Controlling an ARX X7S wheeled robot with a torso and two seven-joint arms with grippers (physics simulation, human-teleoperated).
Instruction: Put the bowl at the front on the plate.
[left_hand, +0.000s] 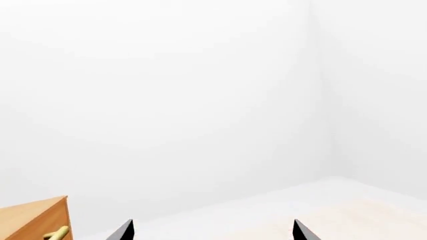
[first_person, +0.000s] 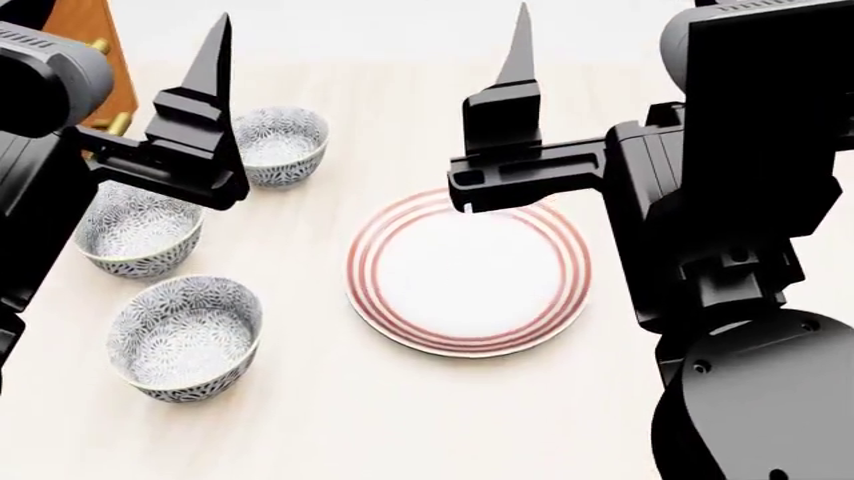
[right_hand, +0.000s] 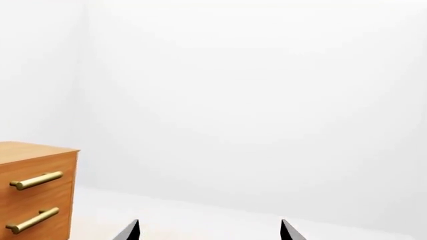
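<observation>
Three flower-patterned bowls stand on the left of the table in the head view. The bowl at the front (first_person: 186, 336) is the one nearest me, upright and empty. The plate (first_person: 470, 272), white with red rings, lies to its right with nothing on it. My left gripper (first_person: 214, 70) hovers high over the two farther bowls, and my right gripper (first_person: 518, 50) hovers over the plate's far rim. Both point at the far wall. In the wrist views the left gripper (left_hand: 213, 231) and right gripper (right_hand: 209, 231) show wide-apart fingertips with nothing between them; neither view shows bowls or plate.
The middle bowl (first_person: 139, 229) and the far bowl (first_person: 279, 145) stand behind the front one. A wooden drawer cabinet (first_person: 94, 40) with brass handles stands at the table's far left, also seen as the cabinet (right_hand: 33, 190) and the cabinet (left_hand: 40, 220). White walls lie beyond.
</observation>
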